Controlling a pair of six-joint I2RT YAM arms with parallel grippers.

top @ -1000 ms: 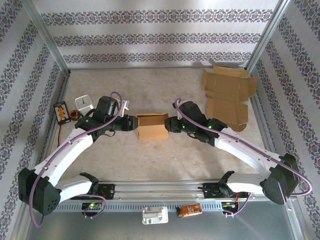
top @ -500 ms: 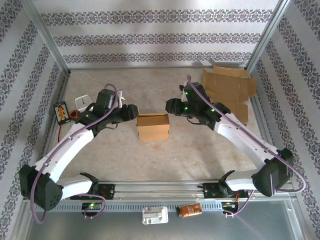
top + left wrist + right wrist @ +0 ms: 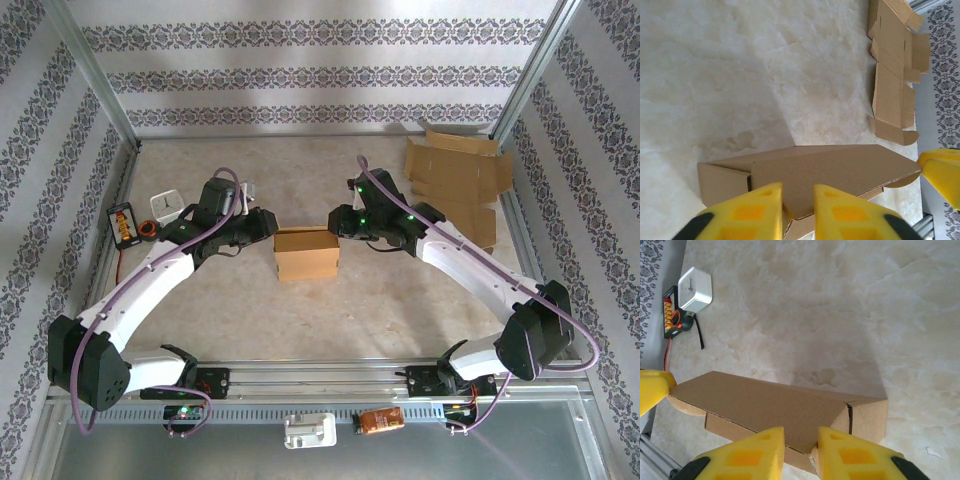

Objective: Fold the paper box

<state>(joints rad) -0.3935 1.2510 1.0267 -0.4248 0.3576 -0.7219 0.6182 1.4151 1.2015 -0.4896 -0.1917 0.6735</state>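
The brown paper box (image 3: 306, 254) stands in the middle of the table with its lid flap raised. My left gripper (image 3: 268, 222) hovers just off the box's left end, above its back corner. My right gripper (image 3: 338, 222) hovers the same way off the right end. In the left wrist view the yellow fingers (image 3: 765, 205) of the left gripper (image 3: 798, 192) stand a narrow gap apart over the lid (image 3: 830, 167), gripping nothing. The right gripper (image 3: 801, 435) also shows a narrow empty gap above the box (image 3: 760, 410).
Flat unfolded cardboard sheets (image 3: 455, 190) lie at the back right by the frame post. A white timer (image 3: 168, 207) and an orange-black device (image 3: 124, 222) with a cable sit at the left edge. A metal rail (image 3: 320, 380) runs along the near edge.
Both grippers have shifted toward the far side. Their jaws have narrowed. The box stays in place.
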